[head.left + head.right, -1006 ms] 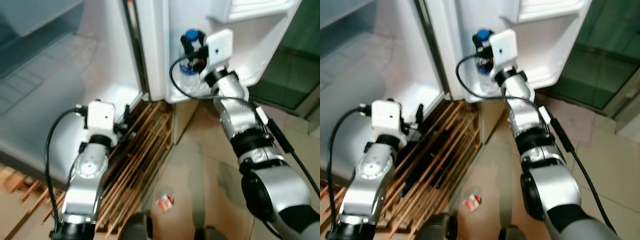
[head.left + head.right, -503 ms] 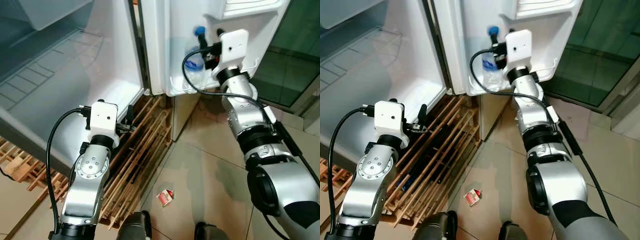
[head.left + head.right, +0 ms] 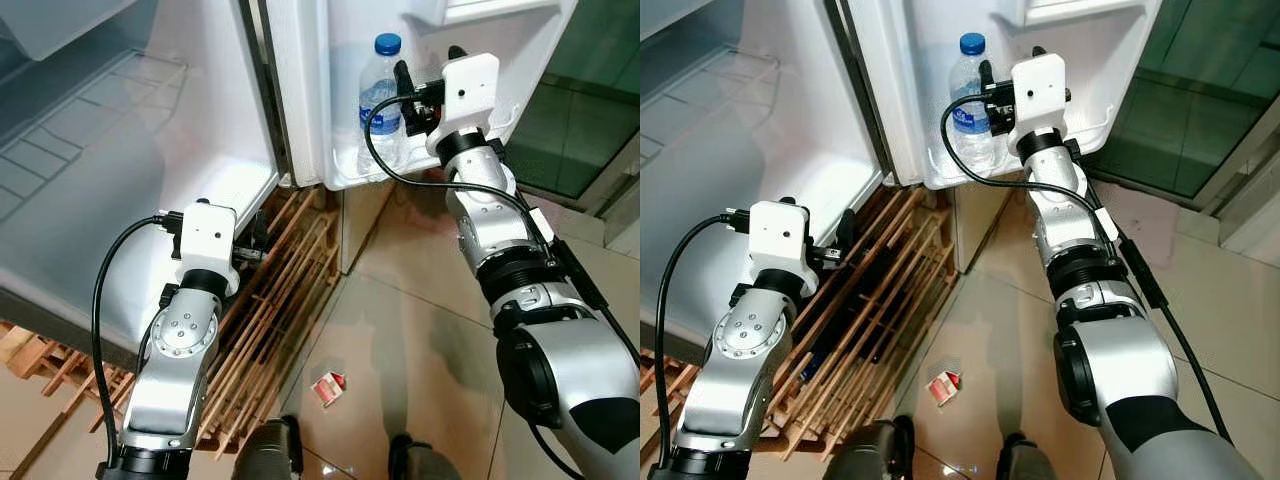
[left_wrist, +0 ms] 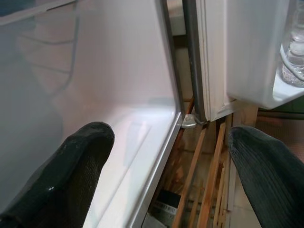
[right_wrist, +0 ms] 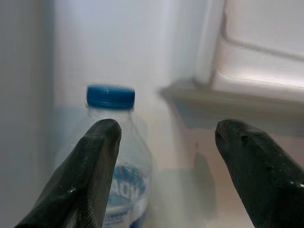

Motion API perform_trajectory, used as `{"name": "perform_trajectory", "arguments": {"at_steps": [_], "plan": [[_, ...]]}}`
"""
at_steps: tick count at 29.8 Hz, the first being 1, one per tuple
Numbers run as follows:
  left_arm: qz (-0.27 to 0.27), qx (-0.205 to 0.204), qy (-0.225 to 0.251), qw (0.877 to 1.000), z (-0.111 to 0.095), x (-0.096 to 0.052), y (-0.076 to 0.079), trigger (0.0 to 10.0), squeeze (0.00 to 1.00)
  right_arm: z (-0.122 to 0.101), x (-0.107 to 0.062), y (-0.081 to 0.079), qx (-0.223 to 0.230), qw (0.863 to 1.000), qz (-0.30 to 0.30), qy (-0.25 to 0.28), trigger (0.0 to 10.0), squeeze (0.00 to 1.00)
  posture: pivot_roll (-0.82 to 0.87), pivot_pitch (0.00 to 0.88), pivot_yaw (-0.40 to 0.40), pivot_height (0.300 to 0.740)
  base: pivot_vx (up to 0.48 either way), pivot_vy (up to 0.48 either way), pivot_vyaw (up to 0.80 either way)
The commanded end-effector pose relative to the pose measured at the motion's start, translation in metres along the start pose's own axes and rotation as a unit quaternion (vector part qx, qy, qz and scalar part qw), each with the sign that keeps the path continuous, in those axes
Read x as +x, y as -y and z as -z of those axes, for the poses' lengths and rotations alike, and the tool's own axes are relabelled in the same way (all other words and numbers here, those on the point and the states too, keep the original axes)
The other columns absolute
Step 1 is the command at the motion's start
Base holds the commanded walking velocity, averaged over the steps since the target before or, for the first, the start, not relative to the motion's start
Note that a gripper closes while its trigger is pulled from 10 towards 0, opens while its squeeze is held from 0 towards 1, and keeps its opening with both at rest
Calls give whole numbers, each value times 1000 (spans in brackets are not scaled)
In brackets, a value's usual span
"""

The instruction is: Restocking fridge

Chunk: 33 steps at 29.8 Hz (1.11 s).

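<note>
A clear water bottle with a blue cap stands upright in the bottom shelf of the open fridge door. My right gripper is open, just to the right of the bottle's top, with nothing between its fingers. The bottle stands beside one finger in the right wrist view, outside the gap. My left gripper is held low by the bottom front edge of the fridge body, open and holding nothing.
The fridge's inside lies open on the left, its white door in the middle. A slatted wooden rack lies on the floor under the fridge. A small red and white packet lies on the tiles. Dark glass stands at the right.
A second ago my right gripper's fingers were around the bottle; now they are off it, to its right, and the bottle stands alone in the door shelf. The head view has shifted.
</note>
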State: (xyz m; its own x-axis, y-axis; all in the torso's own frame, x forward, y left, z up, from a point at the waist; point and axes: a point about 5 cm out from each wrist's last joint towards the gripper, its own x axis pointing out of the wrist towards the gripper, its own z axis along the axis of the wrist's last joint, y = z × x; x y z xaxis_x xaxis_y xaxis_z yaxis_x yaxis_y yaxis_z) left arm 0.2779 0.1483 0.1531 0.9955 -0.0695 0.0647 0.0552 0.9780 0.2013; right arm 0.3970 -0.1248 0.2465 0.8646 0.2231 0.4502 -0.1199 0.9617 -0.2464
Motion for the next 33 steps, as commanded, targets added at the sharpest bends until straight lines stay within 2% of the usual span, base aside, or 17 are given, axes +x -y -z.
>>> {"name": "perform_trajectory", "arguments": {"at_steps": [1,6,7,8,9,10,12,15,16,17,18,23,26,29,30,31,33], "plan": [[6,12,-5,1000,1,0,1,10000,0,-8,-1,4,1,1000,17,24,10000,0,251,163,82,740,0,0,0],[10,8,-15,1000,5,3,5,10000,0,-9,-11,14,2,998,57,30,10000,0,223,143,65,740,0,0,0],[13,5,-18,1000,7,6,8,10000,0,-7,-21,21,-1,996,83,29,10000,0,199,122,56,740,0,0,0],[31,-7,-23,999,11,13,14,10000,0,-5,-52,37,-20,990,141,21,10000,0,150,82,50,740,0,0,0],[31,-7,-23,999,11,13,14,10000,0,-5,-52,37,-20,990,141,21,10000,0,150,82,50,740,0,0,0],[48,-10,-26,998,13,17,18,10000,0,-4,-72,47,-28,984,176,12,10000,0,132,62,47,740,0,0,0],[48,-10,-26,998,13,17,18,10000,0,-4,-72,47,-28,984,176,12,10000,0,132,62,47,740,0,0,0],[56,-9,-28,998,17,20,19,10000,0,10,-104,56,-30,976,215,-28,10000,0,116,24,41,740,0,0,0],[50,-6,-40,998,22,19,17,10000,0,25,-120,53,-20,974,217,-66,10000,0,115,16,38,740,0,0,0],[50,-6,-40,998,22,19,17,10000,0,25,-120,53,-20,974,217,-66,10000,0,115,16,38,740,0,0,0],[42,-12,-58,997,28,17,17,10000,0,50,-142,47,0,969,212,-128,10000,0,115,10,33,740,0,0,0],[40,-20,-63,997,32,18,24,10000,0,63,-162,42,12,962,201,-182,10000,0,114,5,14,740,0,0,0],[31,-23,-64,997,36,17,23,10000,0,72,-181,30,35,959,176,-220,10000,0,119,6,-6,740,0,0,0],[26,-17,-71,997,46,9,16,10000,0,81,-214,2,76,957,110,-259,10000,0,130,6,-17,740,0,0,0],[26,-17,-71,997,46,9,16,10000,0,81,-214,2,76,957,110,-259,10000,0,130,6,-17,740,0,0,0],[45,14,-67,997,55,1,15,10000,0,91,-236,-10,75,953,68,-285,10000,0,129,5,-18,740,0,0,0],[51,22,-66,996,58,-1,15,10000,0,95,-242,-12,73,951,60,-295,10000,0,129,8,-15,740,0,0,0]]}}
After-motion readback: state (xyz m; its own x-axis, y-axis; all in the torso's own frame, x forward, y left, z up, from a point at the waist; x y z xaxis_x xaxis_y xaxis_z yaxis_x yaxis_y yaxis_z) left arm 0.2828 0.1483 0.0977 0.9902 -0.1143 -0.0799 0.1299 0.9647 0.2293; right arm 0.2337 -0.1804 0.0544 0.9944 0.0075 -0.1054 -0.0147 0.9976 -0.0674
